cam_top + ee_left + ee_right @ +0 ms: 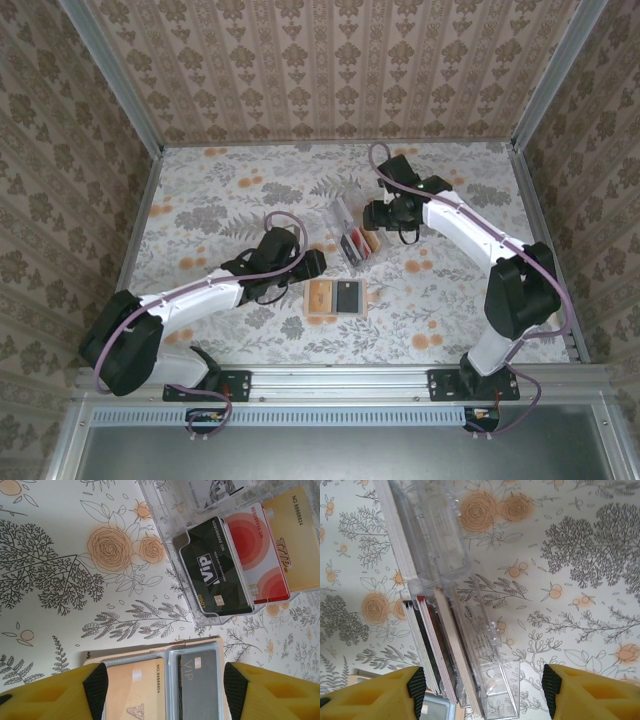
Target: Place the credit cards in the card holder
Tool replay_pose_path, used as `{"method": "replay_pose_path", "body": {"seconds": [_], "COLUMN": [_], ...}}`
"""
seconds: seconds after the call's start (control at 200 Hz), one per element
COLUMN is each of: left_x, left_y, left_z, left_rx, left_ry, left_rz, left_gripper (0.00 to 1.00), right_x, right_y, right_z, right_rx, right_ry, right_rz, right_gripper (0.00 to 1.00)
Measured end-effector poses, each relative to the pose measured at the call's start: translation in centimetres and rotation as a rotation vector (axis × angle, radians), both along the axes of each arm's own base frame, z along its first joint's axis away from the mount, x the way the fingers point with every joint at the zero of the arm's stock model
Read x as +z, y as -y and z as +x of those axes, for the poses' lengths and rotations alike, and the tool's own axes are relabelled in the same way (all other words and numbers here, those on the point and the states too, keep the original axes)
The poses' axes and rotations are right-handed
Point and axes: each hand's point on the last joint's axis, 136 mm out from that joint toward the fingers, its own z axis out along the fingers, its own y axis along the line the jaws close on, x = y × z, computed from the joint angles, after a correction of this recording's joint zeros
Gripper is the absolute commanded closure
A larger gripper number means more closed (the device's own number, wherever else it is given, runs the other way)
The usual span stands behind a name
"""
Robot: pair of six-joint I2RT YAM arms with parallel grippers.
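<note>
Credit cards (pixel 260 555), black card (pixel 215 575) printed VIP

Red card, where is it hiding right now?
In the left wrist view, upper right, the red card stands in the clear plastic tray, between the black VIP card and the tan card.

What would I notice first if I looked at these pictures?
The clear plastic tray mid-table catches the eye, with a black card, a red card and a yellow card sitting in it. Nearer the front lies the open card holder, with an orange card and a grey card tucked inside. Two white arms reach in: the left hand is open by the holder, the right hand open by the tray.
</note>
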Motion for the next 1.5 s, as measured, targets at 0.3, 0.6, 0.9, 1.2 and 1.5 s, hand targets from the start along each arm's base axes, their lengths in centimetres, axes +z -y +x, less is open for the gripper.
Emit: {"method": "replay_pose_path", "body": {"seconds": [0.3,0.6,0.9,1.2,1.5], "left_x": [-0.1,-0.2,-0.3,-0.3,-0.4], "left_y": [0.2,0.5,0.7,0.7,0.9], "left_z": [-0.2,-0.1,-0.2,-0.2,-0.1], "left_rx": [-0.013,-0.022,-0.028,-0.029,-0.034], "left_ry": [-0.009,-0.018,-0.025,-0.026,-0.032], "left_rz": [-0.003,-0.006,-0.007,-0.008,-0.009], "left_gripper": [0.31,0.31,0.31,0.3,0.3], "right_x": [-2.3,-3.5,-4.8,-4.0,-3.7], "right_y": [-0.5,-0.3,-0.1,0.3,0.5], "right_z": [0.2,0.3,0.2,0.5,0.7], "right_rx": [0.057,0.077,0.089,0.084,0.09], "right_ry": [-0.043,-0.069,-0.094,-0.067,-0.054], "right_rz": [-0.136,-0.231,-0.307,-0.359,-0.39], "right_gripper": [0.34,0.34,0.33,0.33,0.39]}}
